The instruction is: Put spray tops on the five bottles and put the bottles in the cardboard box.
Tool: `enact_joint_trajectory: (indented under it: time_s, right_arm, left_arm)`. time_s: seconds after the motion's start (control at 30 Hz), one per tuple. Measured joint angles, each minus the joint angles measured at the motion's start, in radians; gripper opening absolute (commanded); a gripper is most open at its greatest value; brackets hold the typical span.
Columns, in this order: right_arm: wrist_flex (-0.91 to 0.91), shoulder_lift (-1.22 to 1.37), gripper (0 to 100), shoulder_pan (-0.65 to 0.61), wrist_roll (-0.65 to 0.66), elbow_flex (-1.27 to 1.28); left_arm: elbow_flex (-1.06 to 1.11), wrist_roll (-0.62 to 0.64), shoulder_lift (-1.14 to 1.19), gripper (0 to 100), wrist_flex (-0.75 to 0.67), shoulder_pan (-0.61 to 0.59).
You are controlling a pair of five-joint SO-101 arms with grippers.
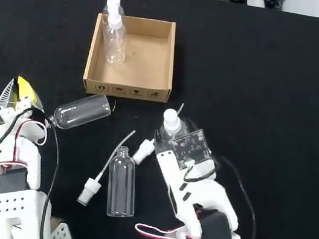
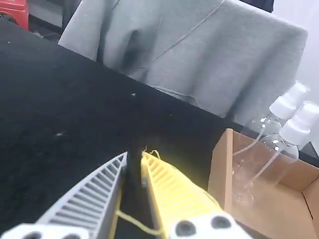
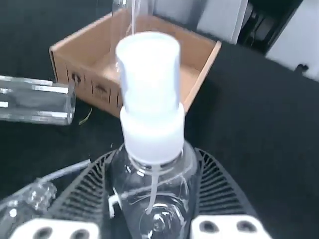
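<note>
Clear plastic bottle (image 3: 153, 191), spray top (image 3: 149, 89) fitted, clamped in the right gripper (image 1: 172, 135) just beside the cardboard box (image 1: 126, 90).
It is judged light, slick and easily dented, so a grip around the body is advised. The left gripper (image 2: 133, 164) is shown with jaws pressed together, empty. A black table (image 1: 275, 84) is seen, grey fabric (image 2: 199, 59) behind.

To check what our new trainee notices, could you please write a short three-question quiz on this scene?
1. How many bottles are in the box?
2. True or false: the left jaws hold a bottle.
3. What do the right jaws hold? A) a loose top B) a capped bottle C) nothing

Key: 1. Two. 2. False, they are shut on nothing. 3. B.
</note>
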Motion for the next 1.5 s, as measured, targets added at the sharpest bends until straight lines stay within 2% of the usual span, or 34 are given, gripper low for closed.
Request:
enact_joint_trajectory:
  time_s: [0.43, 0.9, 1.17, 1.5]
  right_arm:
    - [0.0, 0.0, 8.5, 0.003, 0.0, -0.262]
    - [-0.052, 0.012, 8.5, 0.003, 0.0, -0.419]
    - [-0.173, 0.298, 8.5, 0.0, 0.0, -0.542]
    - [-0.354, 0.565, 8.8, -0.132, 0.0, -0.555]
  left_arm:
    - [0.002, 0.0, 0.0, 4, 0.0, 0.002]
    - [0.002, 0.0, 0.0, 4, 0.0, 0.002]
    - [0.003, 0.0, 0.0, 4, 0.0, 0.002]
    - [0.003, 0.0, 0.0, 4, 0.0, 0.002]
